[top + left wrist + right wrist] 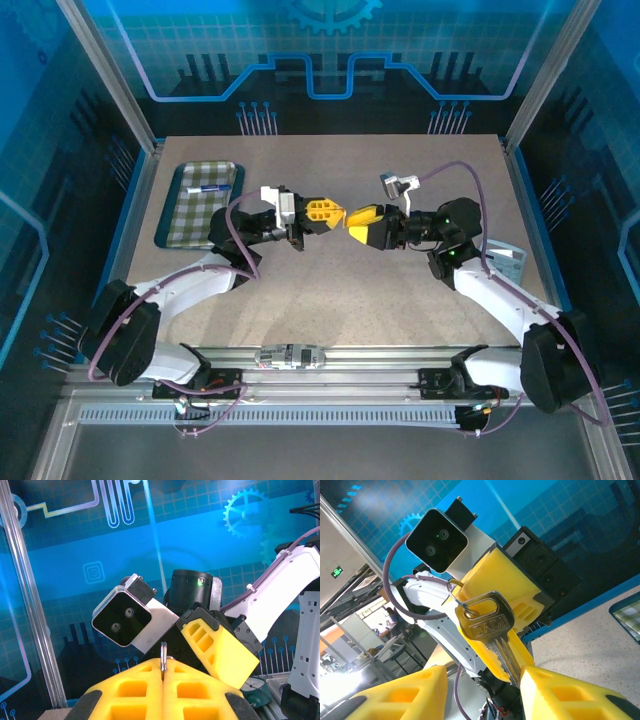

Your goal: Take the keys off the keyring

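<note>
Robot lab cell: aluminium frame [110, 75], blue circuit-print walls [320, 60].

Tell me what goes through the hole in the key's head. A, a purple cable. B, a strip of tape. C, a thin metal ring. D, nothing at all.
C: in the right wrist view a thin metal keyring loops through the hole in the head of the key.

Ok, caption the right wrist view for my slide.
Close-up: key on its wire ring, pinched in the shut left claw, blade tip at the open right claw.
</note>
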